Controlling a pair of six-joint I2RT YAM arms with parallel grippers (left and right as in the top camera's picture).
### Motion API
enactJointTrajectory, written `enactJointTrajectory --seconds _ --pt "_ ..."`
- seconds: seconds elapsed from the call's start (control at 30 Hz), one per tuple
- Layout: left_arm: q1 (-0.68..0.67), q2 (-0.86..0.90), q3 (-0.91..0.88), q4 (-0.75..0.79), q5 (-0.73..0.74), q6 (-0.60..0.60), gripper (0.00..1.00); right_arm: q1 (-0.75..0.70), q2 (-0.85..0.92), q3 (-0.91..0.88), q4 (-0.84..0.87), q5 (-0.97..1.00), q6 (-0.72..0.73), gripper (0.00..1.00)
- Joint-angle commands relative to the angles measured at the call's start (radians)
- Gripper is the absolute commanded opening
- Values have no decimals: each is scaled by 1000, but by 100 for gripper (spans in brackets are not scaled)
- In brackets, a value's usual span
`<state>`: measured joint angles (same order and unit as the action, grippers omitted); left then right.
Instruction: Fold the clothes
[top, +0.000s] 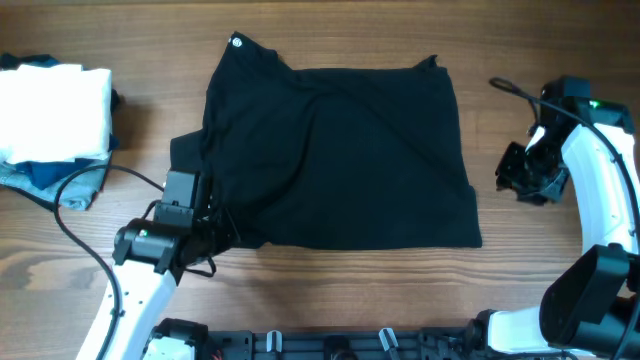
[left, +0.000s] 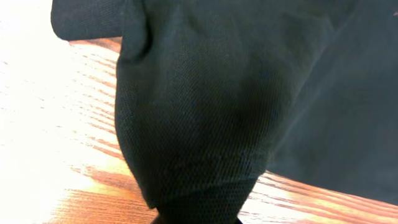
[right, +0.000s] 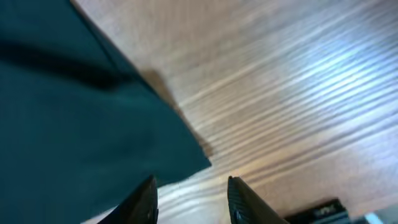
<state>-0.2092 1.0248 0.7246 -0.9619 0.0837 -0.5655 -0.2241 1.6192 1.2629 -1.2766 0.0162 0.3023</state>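
The black garment (top: 340, 160) lies spread on the wooden table, roughly rectangular, with a small white round logo (top: 237, 42) at its far left corner. My left gripper (top: 205, 225) is at the garment's near left corner and is shut on a bunched fold of the black fabric (left: 193, 155), which fills the left wrist view. My right gripper (top: 515, 178) is open and empty, just right of the garment's right edge. In the right wrist view its two fingers (right: 191, 196) frame bare wood beside the garment's corner (right: 93, 106).
A folded white cloth (top: 55, 110) sits on blue garments (top: 60, 180) at the far left. Black cables (top: 515, 90) run across the table at the left (top: 75, 235) and by the right arm. The wooden table (top: 350, 290) shows along the front.
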Motion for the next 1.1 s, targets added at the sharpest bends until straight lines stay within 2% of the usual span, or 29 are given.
enactJointTrajectory --seconds 0.0,0.07,0.2,0.37,0.4,0.43,0.47,0.63,0.8,0.97,1.07 --pt "6 29 -4 8 5 11 4 -2 -11 -108 13 -74 23 41" --pt "6 38 -4 9 5 11 4 -2 -11 -195 75 -117 53 50" --pt "6 42 -4 20 5 11 4 4 -11 -347 197 -168 119 58" --pt "6 42 -4 30 5 12 4 5 -11 -481 359 -167 192 58" --pt "6 42 -4 30 5 12 4 5 -11 -501 405 -170 198 54" --pt "6 42 -4 30 5 12 4 5 -11 -507 428 -175 198 36" --pt "6 42 -4 30 5 11 4 5 -11 -507 432 -175 198 6" --pt "6 42 -4 -29 60 12 4 -2 -34 -466 415 -167 193 4" --pt "6 41 -4 -170 244 64 4 -56 -195 -256 278 -27 167 4" --pt "7 41 -1 -171 275 64 4 -83 -234 -230 270 -30 85 4" --pt "7 41 9 -68 269 60 4 -81 -234 -230 398 -133 -17 4"
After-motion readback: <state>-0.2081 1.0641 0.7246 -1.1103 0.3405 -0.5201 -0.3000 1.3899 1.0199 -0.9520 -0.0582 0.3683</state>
